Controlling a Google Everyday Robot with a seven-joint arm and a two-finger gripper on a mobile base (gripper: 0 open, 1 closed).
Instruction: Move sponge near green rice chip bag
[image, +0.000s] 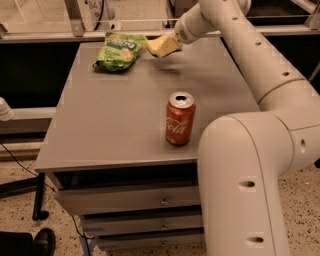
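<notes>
Dim warm light, soft shadow on table (115, 117) beneath tool (173, 42) holding sponge (160, 46) above far edge

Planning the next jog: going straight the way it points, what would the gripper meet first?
Likely the green rice chip bag. The gripper, holding the sponge above the far end of the table, points toward it; the sponge would touch first, though height is unclear.
</notes>
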